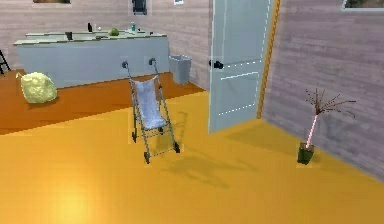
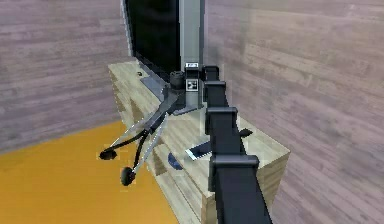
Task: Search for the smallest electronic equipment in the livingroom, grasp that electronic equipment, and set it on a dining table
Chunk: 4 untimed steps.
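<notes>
A large dark television (image 2: 160,35) stands on a long wooden stand (image 2: 265,155) against the wall. On the stand's top lies a small flat dark thing with a pale edge (image 2: 195,152), just left of the arm's dark bar (image 2: 232,160). The gripper (image 2: 117,166) reaches down and left from the white marker squares (image 2: 192,86). Its thin fingers (image 2: 107,155) end in front of bare orange floor beside the stand's front. It holds nothing.
Ahead, a folding stroller (image 1: 150,110) stands on the orange floor (image 1: 90,180). Behind it are a pale open door (image 1: 240,65), a grey bin (image 1: 180,68), a long counter (image 1: 95,55) and a yellow sack (image 1: 38,88). A potted twig plant (image 1: 308,148) stands by the wall on the right.
</notes>
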{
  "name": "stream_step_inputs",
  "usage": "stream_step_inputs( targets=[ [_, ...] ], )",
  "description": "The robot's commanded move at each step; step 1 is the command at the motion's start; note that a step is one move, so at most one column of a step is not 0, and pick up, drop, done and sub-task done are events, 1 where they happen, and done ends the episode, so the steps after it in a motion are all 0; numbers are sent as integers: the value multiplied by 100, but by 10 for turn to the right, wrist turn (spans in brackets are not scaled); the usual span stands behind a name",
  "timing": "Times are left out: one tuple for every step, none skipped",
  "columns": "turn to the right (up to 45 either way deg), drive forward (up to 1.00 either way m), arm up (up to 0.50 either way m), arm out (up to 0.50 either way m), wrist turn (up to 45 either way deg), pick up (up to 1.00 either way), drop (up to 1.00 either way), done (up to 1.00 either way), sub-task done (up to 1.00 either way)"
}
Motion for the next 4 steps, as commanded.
stream_step_inputs(
  targets=[
    [0,0,0,0,450,0,0,0,0],
    [0,0,0,0,450,0,0,0,0],
    [0,0,0,0,450,0,0,0,0],
    [0,0,0,0,90,0,0,0,0]
  ],
)
